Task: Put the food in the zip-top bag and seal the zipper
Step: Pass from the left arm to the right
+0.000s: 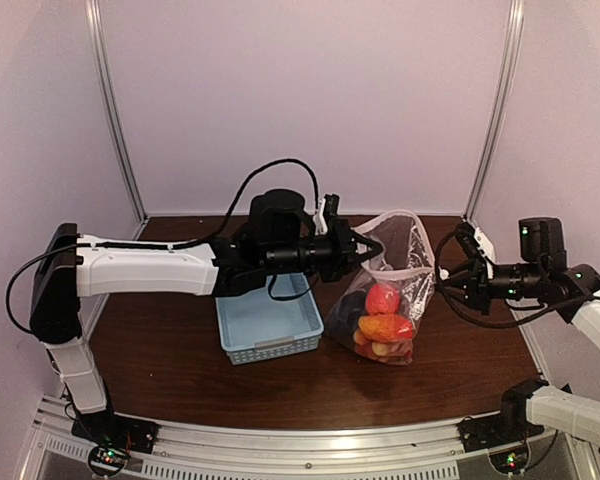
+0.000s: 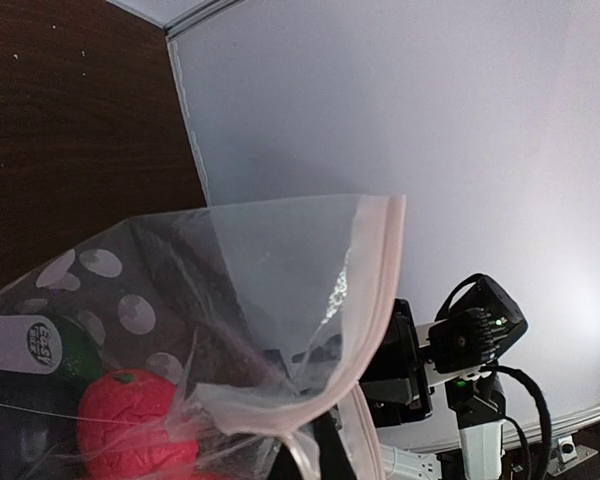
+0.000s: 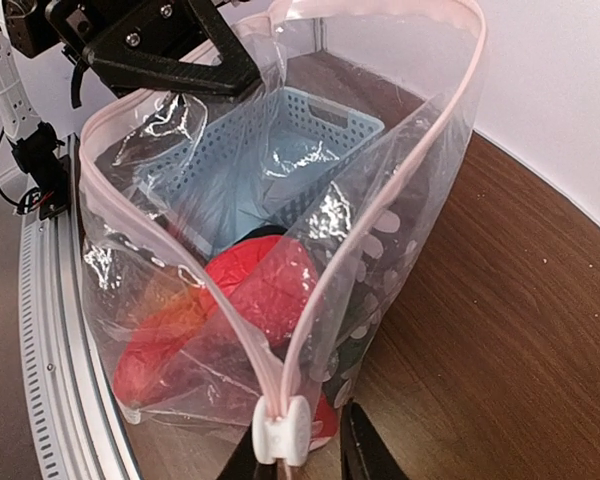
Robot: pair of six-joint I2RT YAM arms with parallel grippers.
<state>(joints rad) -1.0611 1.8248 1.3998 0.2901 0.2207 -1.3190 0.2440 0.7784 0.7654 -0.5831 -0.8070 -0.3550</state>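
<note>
The zip-top bag (image 1: 395, 270) stands on the table with its mouth wide open. It holds the food (image 1: 383, 312): a red tomato, orange-yellow fruits and darker pieces. My left gripper (image 1: 368, 248) is shut on the left end of the mouth edge and holds it up; the left wrist view shows the pinched edge at the gripper (image 2: 315, 440). The pink zipper (image 3: 477, 40) loops open around the mouth. Its white slider (image 3: 283, 432) sits at the right end, between the spread fingers of my right gripper (image 3: 302, 462), which is at the bag's right side (image 1: 448, 277).
The light-blue basket (image 1: 268, 330) stands just left of the bag, under my left arm, and looks empty. White walls with metal posts close the back and sides. A metal rail runs along the near edge.
</note>
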